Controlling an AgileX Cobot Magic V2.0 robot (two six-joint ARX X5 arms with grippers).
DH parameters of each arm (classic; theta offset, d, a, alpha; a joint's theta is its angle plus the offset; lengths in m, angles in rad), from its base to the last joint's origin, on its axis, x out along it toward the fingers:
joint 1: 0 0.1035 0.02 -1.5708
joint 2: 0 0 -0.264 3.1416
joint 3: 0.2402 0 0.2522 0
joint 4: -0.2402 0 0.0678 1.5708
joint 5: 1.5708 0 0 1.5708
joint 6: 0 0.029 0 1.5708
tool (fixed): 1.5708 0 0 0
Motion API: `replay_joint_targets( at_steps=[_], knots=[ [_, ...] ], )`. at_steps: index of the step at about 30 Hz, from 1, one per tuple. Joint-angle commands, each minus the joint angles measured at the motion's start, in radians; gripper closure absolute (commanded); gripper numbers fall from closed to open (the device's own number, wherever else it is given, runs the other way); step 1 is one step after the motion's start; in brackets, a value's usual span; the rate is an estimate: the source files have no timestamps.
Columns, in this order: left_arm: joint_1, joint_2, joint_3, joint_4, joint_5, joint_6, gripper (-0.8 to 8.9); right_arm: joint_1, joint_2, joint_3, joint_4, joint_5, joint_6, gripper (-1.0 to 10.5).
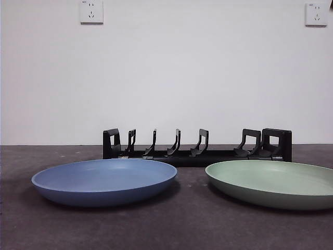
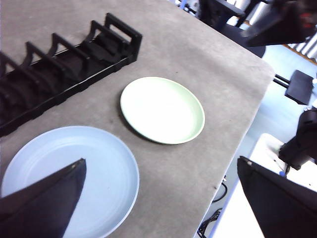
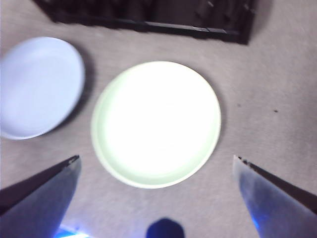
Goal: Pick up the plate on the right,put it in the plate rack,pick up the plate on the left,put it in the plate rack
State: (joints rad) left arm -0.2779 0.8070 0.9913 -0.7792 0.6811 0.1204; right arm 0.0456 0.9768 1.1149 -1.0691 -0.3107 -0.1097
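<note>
A blue plate (image 1: 104,179) lies flat on the table at the left, and a green plate (image 1: 273,182) lies flat at the right. Behind them the black plate rack (image 1: 196,146) stretches across, its prongs bare. No arm shows in the front view. My right gripper (image 3: 156,191) hangs high above the green plate (image 3: 156,124), open, nothing between its jaws; the blue plate (image 3: 37,87) lies beside it. My left gripper (image 2: 158,198) is open too, high over the blue plate (image 2: 81,176), with the green plate (image 2: 162,110) and the rack (image 2: 64,69) beyond.
The table (image 1: 171,224) is dark grey with a white wall behind. In the left wrist view the table's edge (image 2: 237,148) runs close past the green plate, with floor and equipment beyond it.
</note>
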Motion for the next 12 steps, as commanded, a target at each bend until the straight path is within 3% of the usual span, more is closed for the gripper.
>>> replay_joint_targets(
  at_steps=[1,12],
  knots=[
    [-0.041,0.02,0.0,0.035,0.014,0.024,1.03,0.001,0.096,0.002,0.026,0.008,0.013,4.1],
    [-0.147,0.057,0.0,0.116,0.048,0.072,1.03,0.001,0.461,0.002,0.138,0.071,0.013,4.1]
  ],
)
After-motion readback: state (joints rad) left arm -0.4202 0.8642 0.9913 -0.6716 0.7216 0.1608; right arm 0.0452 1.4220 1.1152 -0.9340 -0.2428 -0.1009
